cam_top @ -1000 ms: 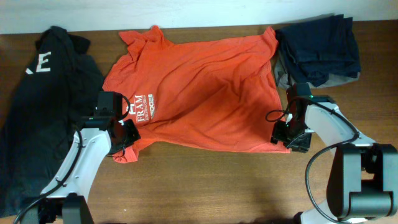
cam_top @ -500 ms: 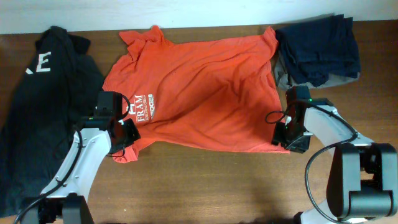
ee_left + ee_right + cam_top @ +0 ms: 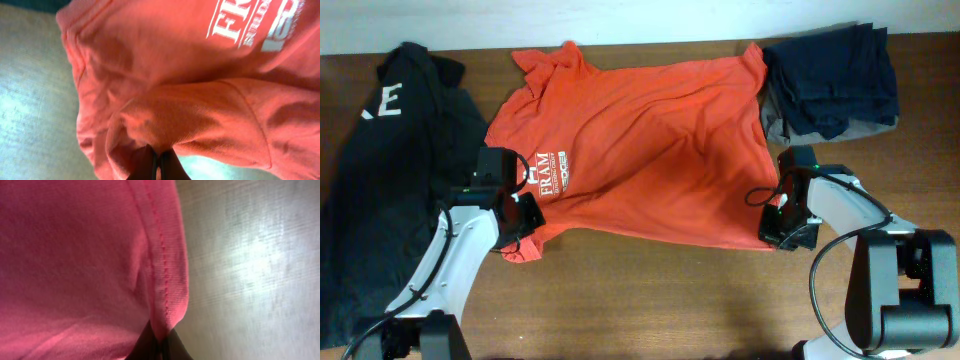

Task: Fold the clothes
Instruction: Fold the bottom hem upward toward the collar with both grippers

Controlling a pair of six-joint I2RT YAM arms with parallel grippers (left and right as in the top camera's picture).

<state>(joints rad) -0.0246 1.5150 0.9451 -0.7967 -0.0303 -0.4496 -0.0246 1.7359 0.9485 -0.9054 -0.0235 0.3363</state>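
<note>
I see the orange-red T-shirt (image 3: 650, 140) spread flat, logo up, across the centre of the table (image 3: 650, 300). My left hand (image 3: 523, 218) is clenched on the sleeve at the shirt's 8 o'clock; the left wrist view shows its fingers (image 3: 142, 167) pinching a fold. My right hand (image 3: 782, 228) grips the hem corner at 4 o'clock. A black garment (image 3: 390, 150) lies at 9 o'clock and a navy pile (image 3: 835, 75) at 2 o'clock.
</note>
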